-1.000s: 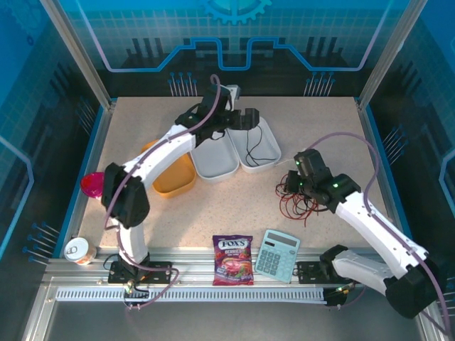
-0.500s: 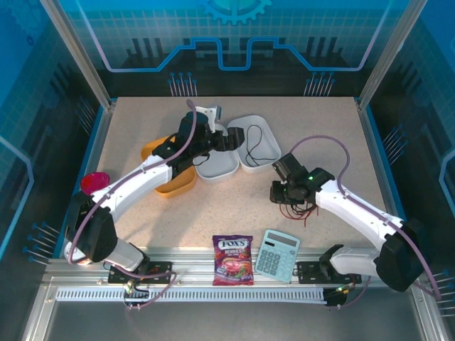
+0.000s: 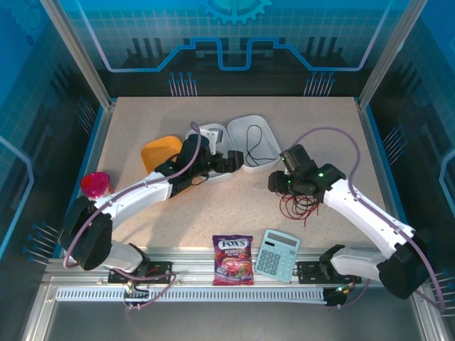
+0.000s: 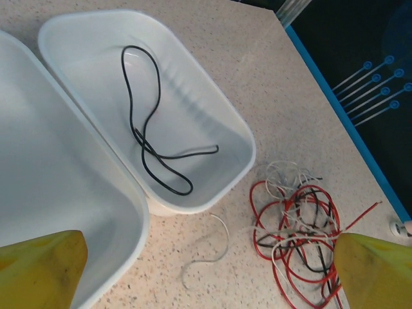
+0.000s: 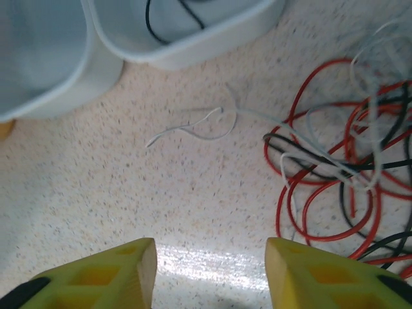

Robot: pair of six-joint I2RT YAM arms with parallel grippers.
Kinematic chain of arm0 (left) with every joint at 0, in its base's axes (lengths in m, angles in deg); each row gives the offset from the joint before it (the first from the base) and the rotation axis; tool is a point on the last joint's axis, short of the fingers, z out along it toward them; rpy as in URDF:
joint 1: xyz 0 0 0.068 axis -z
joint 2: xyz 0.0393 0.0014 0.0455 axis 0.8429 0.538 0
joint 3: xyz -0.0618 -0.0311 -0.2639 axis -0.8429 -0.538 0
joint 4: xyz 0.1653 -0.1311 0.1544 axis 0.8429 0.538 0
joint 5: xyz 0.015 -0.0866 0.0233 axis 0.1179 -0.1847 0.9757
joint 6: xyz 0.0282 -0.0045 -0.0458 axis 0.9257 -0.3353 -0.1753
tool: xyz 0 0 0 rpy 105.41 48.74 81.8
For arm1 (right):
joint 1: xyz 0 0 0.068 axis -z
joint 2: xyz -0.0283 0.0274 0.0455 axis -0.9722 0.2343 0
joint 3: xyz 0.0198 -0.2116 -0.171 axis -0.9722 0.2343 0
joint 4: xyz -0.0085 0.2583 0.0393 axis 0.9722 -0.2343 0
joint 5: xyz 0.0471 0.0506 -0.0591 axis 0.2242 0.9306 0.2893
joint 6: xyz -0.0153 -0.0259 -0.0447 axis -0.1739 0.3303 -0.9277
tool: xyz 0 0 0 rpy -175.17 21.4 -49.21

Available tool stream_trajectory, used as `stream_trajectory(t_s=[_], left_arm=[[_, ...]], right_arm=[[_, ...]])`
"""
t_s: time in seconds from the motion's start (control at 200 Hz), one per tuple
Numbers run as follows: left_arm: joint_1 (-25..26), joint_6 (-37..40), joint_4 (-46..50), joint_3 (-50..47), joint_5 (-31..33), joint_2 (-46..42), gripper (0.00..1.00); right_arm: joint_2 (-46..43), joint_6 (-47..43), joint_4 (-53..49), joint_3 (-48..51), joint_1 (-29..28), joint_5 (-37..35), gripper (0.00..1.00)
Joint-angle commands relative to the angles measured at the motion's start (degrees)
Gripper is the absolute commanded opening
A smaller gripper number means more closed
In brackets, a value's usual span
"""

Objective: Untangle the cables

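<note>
One black cable [image 4: 151, 122] lies in the white tray [image 4: 219, 109], a pale wire [image 5: 193, 127] loose on the desk [image 5: 96, 193] beside it, the rest in a red, black and whitish tangle [image 4: 299, 225] near the right fingers [image 5: 109, 273]. Those and the left fingers [image 4: 38, 267] stand released and empty, so picking the next strand seems in hand; that calls for pinching one loop at the tangle's edge, alone.

left pincer [image 4: 207, 273]: jaws wide apart | right pincer [image 5: 210, 267]: jaws parted
</note>
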Motion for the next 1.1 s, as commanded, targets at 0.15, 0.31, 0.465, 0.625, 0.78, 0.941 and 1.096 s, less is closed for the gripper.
stream_trajectory(t_s=[0.15,0.31,0.465,0.625,0.78,0.941,1.096], left_arm=[[0.37,-0.08,-6.04,-1.93,-3.35,-2.19,0.99],[0.84,-0.45,-8.22,-1.57,-5.81,-0.12,0.99],[1.63,-0.12,-9.20,-0.71,-6.22,1.28,0.99],[2.27,0.17,-8.61,-0.04,-6.26,2.19,0.99],[2.33,0.25,-8.43,0.17,-6.17,2.55,0.99],[2.47,0.20,-8.28,0.49,-6.39,3.00,0.99],[2.47,0.22,-8.28,0.50,-6.48,3.20,0.99]], right_arm=[[-4.15,-1.72,3.33,1.22,13.41,6.17,0.42],[-2.07,-2.81,3.06,3.32,20.66,9.26,0.39],[0.36,-3.10,5.50,5.34,26.42,12.95,0.35],[4.52,-3.11,7.13,7.28,28.89,16.19,0.26],[5.39,-0.95,9.16,9.86,29.59,14.73,0.26],[5.26,2.52,13.31,13.25,30.48,15.51,0.29],[5.61,4.11,14.94,14.77,30.55,15.51,0.37]])
